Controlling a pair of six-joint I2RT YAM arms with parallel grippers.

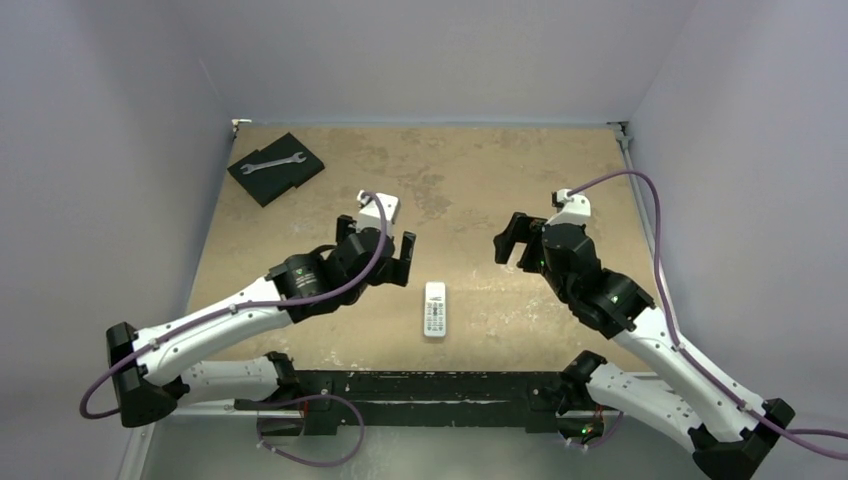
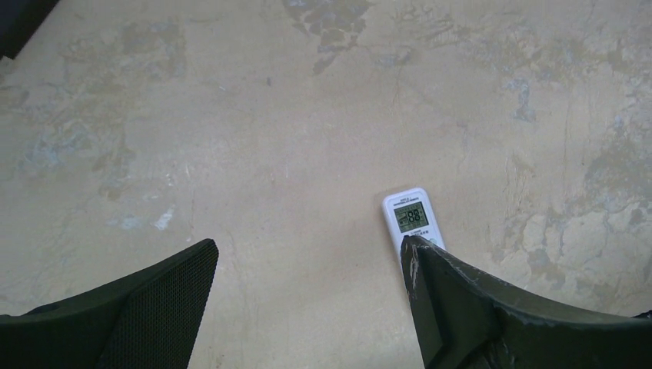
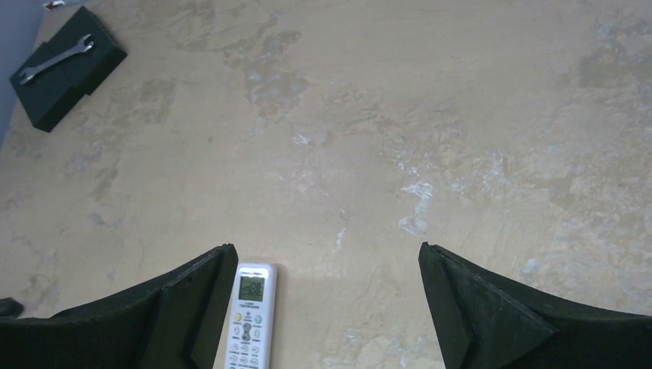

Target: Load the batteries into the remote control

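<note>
The remote control (image 1: 435, 308) is a slim white bar lying face up near the table's front middle, screen end away from me. It shows in the left wrist view (image 2: 410, 214), partly behind my right finger, and in the right wrist view (image 3: 249, 323) beside my left finger. My left gripper (image 1: 388, 256) is open and empty, above the table to the remote's left. My right gripper (image 1: 517, 243) is open and empty, to the remote's upper right. No batteries show in any view.
A black foam block (image 1: 276, 167) with a silver wrench (image 1: 272, 162) on it lies at the far left corner; it also shows in the right wrist view (image 3: 64, 65). Grey walls close the table's left, back and right sides.
</note>
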